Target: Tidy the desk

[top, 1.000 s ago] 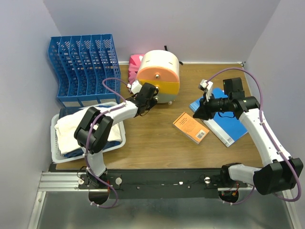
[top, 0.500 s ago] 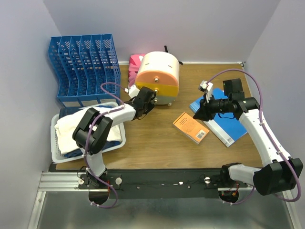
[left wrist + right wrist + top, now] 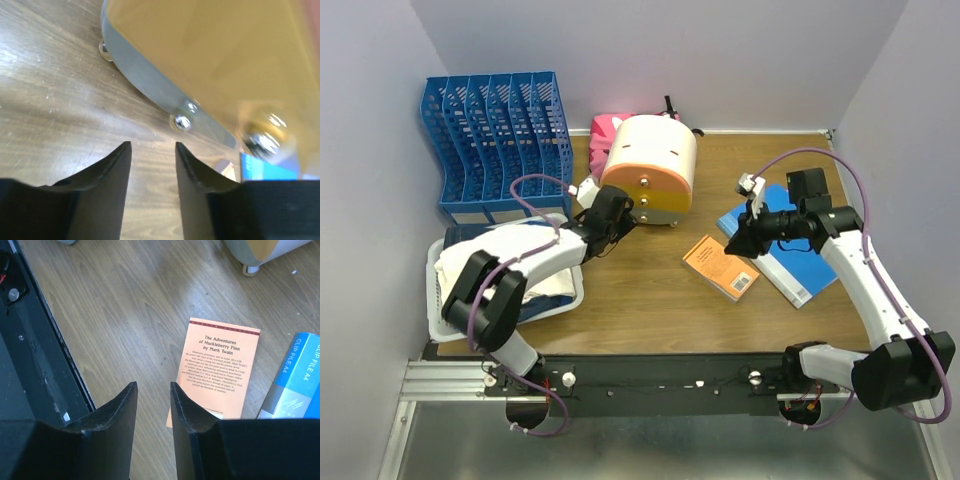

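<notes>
Left claw (image 3: pixel 620 218) is sitting low over the desk (image 3: pixel 650 300), just beside the near edge of the cream and orange drawer unit (image 3: pixel 650 165). In my left wrist view the left claw (image 3: pixel 152 150) is standing with its fingers a narrow gap apart, bare wood grain showing between them, gripping nothing. The unit's yellow drawer is filling the top of that view, close ahead of the fingertips; I cannot tell whether they are touching it. Right claw (image 3: pixel 733 243) is hanging above the right half of the desk, over the left edge of the blue clip file (image 3: pixel 790 255) and beside the orange paperback (image 3: pixel 720 266). From the right wrist, the right claw (image 3: pixel 152 387) is likewise parted only slightly and carrying nothing, with the paperback (image 3: pixel 220 370), back cover up and reading "The Adventures of Huckleberry Finn by Mark Twain", lying flat just beyond the right finger and the clip file (image 3: pixel 295 375) beside it. The desk is spreading brown between lavender walls, its black rail (image 3: pixel 650 375) running along the front. A blue file rack (image 3: pixel 495 135) is standing in the back left corner, a white tray (image 3: pixel 440 300) with cloth is resting at front left, and something pink (image 3: pixel 605 127) is peeking out behind the drawer unit.
</notes>
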Robot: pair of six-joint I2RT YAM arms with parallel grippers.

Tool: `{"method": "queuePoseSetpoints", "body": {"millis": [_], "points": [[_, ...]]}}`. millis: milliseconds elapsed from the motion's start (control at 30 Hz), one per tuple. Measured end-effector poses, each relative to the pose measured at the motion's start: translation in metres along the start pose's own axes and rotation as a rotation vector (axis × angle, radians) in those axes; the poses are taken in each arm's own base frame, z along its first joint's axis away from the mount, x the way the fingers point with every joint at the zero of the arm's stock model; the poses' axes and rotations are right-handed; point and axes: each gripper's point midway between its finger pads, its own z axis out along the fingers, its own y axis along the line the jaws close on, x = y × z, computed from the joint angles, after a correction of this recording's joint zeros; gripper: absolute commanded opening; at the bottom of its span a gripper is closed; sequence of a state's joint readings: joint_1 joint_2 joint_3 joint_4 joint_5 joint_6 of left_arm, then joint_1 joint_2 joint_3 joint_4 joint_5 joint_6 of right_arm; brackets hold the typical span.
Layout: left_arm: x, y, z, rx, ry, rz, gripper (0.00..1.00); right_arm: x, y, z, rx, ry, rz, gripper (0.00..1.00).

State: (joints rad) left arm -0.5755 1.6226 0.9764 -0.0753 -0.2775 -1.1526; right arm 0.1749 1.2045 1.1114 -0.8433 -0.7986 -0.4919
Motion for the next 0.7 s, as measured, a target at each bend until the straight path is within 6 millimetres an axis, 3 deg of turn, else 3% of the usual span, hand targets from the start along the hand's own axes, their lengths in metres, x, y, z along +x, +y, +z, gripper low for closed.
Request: {"method": "queuePoseSetpoints", "body": {"millis": [100,133,233,333,533,600,700], "points": [[-0.007,-0.002,-0.02,0.036,-0.015,0.006,0.61,0.004,0.001,0.001,-0.008,0.006,0.0,0.52],[-0.008,-0.002,-0.024,0.044,-0.019,0.008,0.63,0.006,0.002,0.002,-0.011,0.013,0.002,0.59],[-0.007,0.007,-0.04,0.057,-0.019,0.019,0.76,0.013,0.001,0.004,-0.024,0.035,0.005,0.63],[-0.008,0.017,-0.06,0.066,-0.019,0.042,0.99,0.03,-0.007,0.014,-0.045,0.1,0.026,0.64],[-0.028,0.016,-0.109,0.107,-0.061,0.146,0.99,0.089,-0.033,0.035,-0.017,0.312,0.086,0.74],[-0.035,0.017,-0.121,0.11,-0.081,0.171,0.99,0.108,-0.036,0.037,0.02,0.392,0.068,0.82],[-0.053,0.019,-0.148,0.126,-0.142,0.196,0.99,0.122,-0.033,0.047,0.052,0.465,0.005,0.83]]}}
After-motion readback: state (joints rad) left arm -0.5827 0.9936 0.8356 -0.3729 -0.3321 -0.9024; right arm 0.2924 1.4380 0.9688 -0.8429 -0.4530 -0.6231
